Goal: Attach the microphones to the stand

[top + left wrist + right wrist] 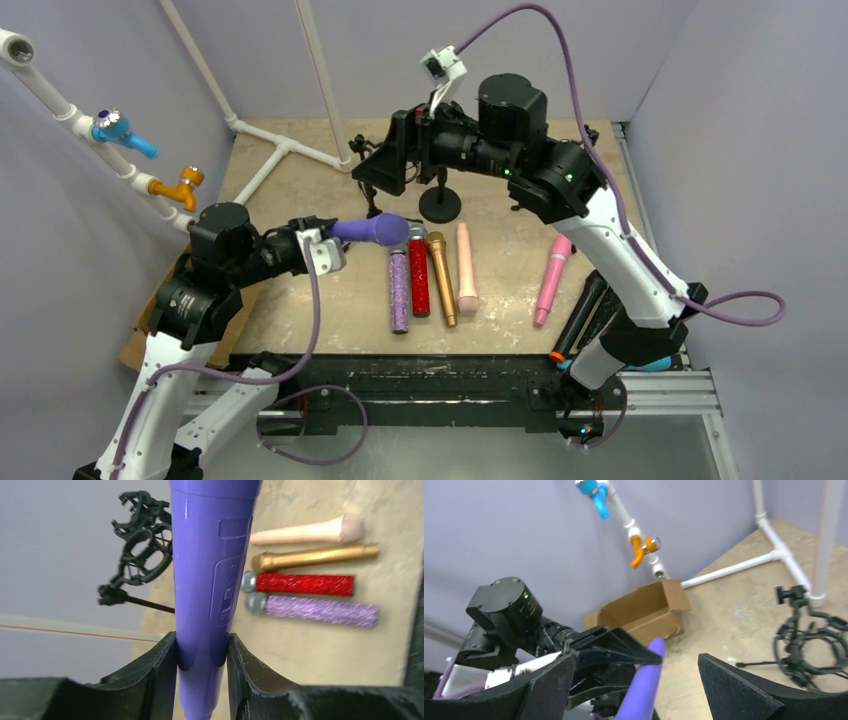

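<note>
Looking down from the top camera, we see the left pincer [335,240] clamped on the purple microphone [375,230]. It holds the microphone above the left part of the table [500,300], rounded head pointing toward the row of microphones lying there. From the left wrist we find both fingers [160,667] pressed against the barrel close to its narrow end, with the switch panel facing the camera. The purple microphone touches neither the table nor the stand [440,205], whose round black base sits at the back of the table. A black ring holder [142,555] shows to the left of the purple barrel in the left wrist view, apart from it.

The right pincer [378,168] hangs over the back of the table beside the stand. Its fingers [734,687] are spread wide with nothing gripped (the purple microphone and the left arm show in the gap, but farther off). The ring holder appears at the right edge of that view.

More microphones lie flat on the table. We count a purple glitter microphone [399,290], a red glitter microphone [419,280], a gold microphone [442,285] and a peach microphone [466,265] side by side. A pink microphone [552,280] lies well apart to their right. A cardboard box [644,610] sits open beside the table's left edge, below white pipes carrying a blue valve [120,130] and an orange valve [183,183].
</note>
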